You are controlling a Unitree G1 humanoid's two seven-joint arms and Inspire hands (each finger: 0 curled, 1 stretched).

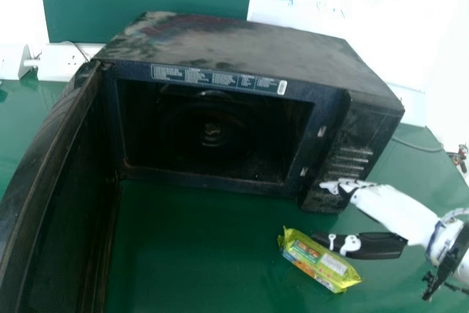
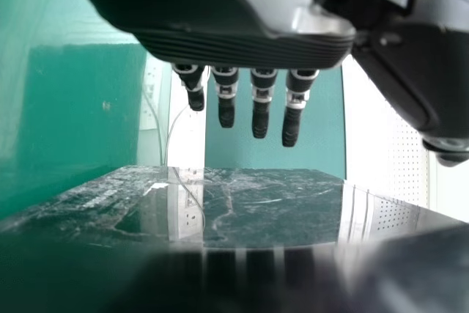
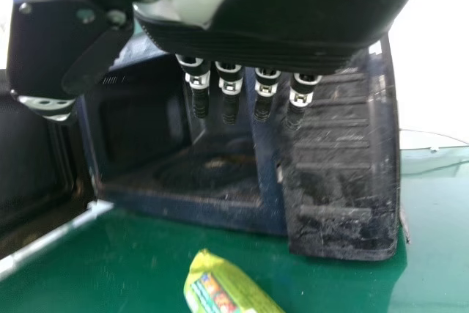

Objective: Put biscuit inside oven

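Note:
The black oven (image 1: 242,49) stands on the green table with its door (image 1: 62,174) swung wide at the left and its cavity dark. A yellow-green biscuit packet (image 1: 319,260) lies on the table before the oven's right part. My right hand (image 1: 392,210) is just above and right of the packet, its fingers extended; it appears not to grip it. In the right wrist view, straight fingers of my right hand (image 3: 245,97) hang before the oven (image 3: 337,174), apart from the biscuit packet (image 3: 227,287). My left hand (image 2: 242,100) has its fingers straight over a dark glossy surface.
A white board with handwriting (image 1: 352,20) stands behind the oven. Sockets (image 1: 62,61) and a cable are at the back left, another cable (image 1: 418,146) at the right. The green table (image 1: 190,254) extends in front of the cavity.

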